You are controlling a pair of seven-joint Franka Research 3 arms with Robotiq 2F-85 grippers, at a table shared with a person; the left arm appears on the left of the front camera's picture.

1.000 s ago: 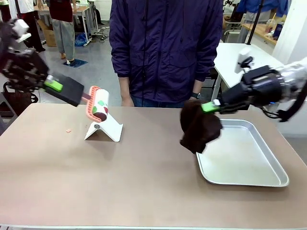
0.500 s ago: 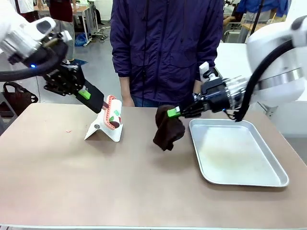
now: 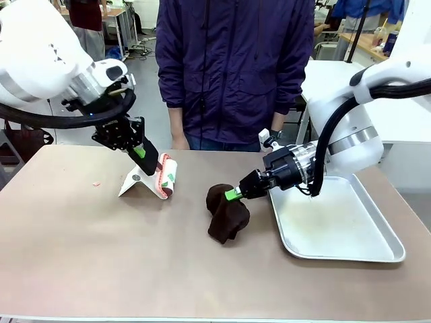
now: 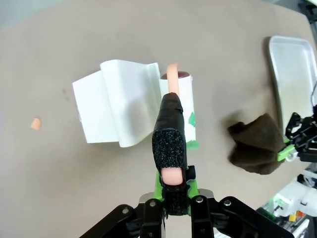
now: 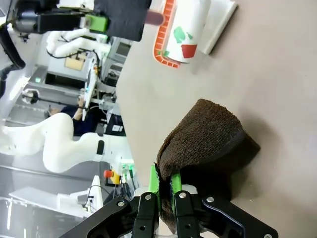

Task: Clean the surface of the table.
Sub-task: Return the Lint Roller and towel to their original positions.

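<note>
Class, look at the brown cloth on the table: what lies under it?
The brown cloth rests on the bare table, pinched by the right gripper. Whatever sits beneath its folds is covered, so crumbs there cannot be ruled out.

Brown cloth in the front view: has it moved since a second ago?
Yes. The brown cloth, gripped by the right gripper, went left and down, toward the table.

Bright, even overhead light, soft shadows, sharp frames; wrist views bend at edges.

Tiny speck [image 3: 96,184], maybe a crumb
</note>
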